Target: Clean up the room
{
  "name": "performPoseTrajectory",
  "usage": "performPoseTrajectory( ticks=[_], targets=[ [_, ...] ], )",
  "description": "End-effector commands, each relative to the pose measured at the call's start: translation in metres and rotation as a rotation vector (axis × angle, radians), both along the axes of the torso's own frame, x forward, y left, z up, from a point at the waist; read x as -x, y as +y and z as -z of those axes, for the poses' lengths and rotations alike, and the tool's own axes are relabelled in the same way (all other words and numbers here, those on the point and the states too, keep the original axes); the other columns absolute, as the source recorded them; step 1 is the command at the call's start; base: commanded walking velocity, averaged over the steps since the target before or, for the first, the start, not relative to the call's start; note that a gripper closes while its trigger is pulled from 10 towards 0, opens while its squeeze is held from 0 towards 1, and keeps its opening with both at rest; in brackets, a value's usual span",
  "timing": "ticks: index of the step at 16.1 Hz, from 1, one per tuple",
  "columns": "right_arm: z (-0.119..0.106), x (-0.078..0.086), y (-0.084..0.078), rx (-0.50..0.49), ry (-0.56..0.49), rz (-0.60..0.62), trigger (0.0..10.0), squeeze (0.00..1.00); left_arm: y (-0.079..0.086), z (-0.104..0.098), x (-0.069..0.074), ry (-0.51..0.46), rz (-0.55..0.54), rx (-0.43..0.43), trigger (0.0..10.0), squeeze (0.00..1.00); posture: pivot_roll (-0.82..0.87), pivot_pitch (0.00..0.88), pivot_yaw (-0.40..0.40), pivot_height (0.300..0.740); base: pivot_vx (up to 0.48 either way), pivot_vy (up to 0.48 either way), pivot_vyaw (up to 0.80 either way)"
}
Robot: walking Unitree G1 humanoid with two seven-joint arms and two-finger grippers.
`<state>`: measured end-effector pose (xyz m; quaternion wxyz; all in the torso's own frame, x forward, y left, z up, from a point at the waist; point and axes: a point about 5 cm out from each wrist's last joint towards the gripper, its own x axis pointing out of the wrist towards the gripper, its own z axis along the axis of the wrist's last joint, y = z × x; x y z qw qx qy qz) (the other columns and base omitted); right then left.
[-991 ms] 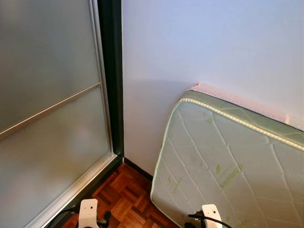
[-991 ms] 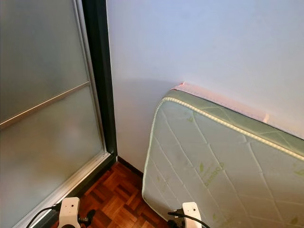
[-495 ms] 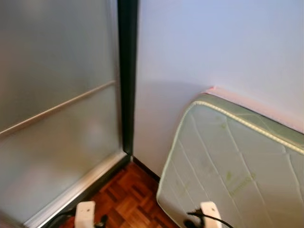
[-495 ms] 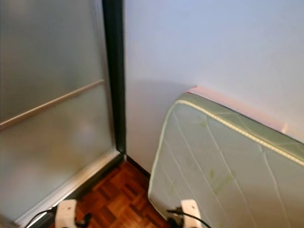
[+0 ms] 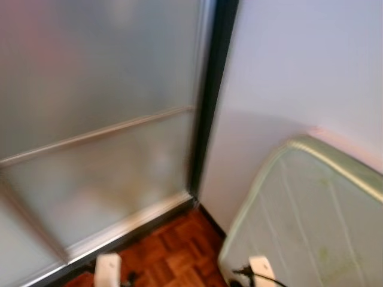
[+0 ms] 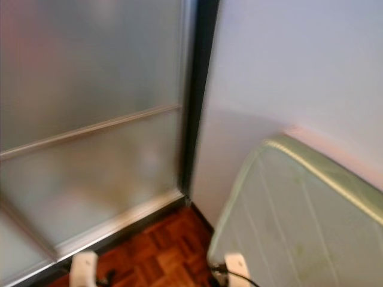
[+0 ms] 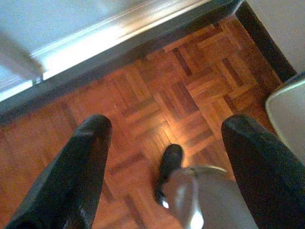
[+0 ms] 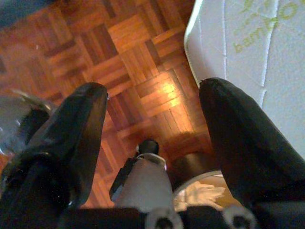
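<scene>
A pale green quilted mattress (image 5: 305, 221) leans on its side against the white wall (image 5: 299, 60), its lower corner (image 8: 248, 43) resting on the parquet floor (image 5: 173, 251). My left gripper (image 7: 167, 125) hangs open over bare parquet, close to the sliding door's metal track (image 7: 119, 33). My right gripper (image 8: 155, 90) is open too, above the floor just beside the mattress corner. Nothing is between either pair of fingers. The head views are blurred.
A frosted glass sliding door (image 5: 96, 119) with a dark frame post (image 5: 209, 101) meets the wall in the corner ahead. A dark skirting strip runs along the wall's foot. Grey objects with black parts show under both grippers.
The whole picture has swung: the camera turned left, so the glass door takes more room and the mattress sits further right. The picture is now blurred. Nothing in the room moved.
</scene>
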<state>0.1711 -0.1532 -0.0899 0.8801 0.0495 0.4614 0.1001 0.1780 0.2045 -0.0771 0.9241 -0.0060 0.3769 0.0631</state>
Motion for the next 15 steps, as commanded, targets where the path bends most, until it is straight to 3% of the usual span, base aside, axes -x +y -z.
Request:
performPoseTrajectory(
  ticks=[1, 15],
  targets=[
    [-0.0004, -0.0012, 0.0014, -0.002, 0.000, 0.004, 10.0, 0.00, 0.0034, 0.0018, 0.0037, 0.024, 0.001, -0.011, 10.0, 0.00, 0.18, 0.000, -0.125, 0.740, 0.000, 0.000, 0.67],
    [0.0012, 0.0013, 0.0027, 0.006, 0.008, 0.049, 10.0, 0.00, 0.0025, 0.0028, 0.0047, 0.033, -0.002, -0.006, 10.0, 0.00, 0.17, 0.000, -0.121, 0.740, 0.000, 0.000, 0.02]
  ],
)
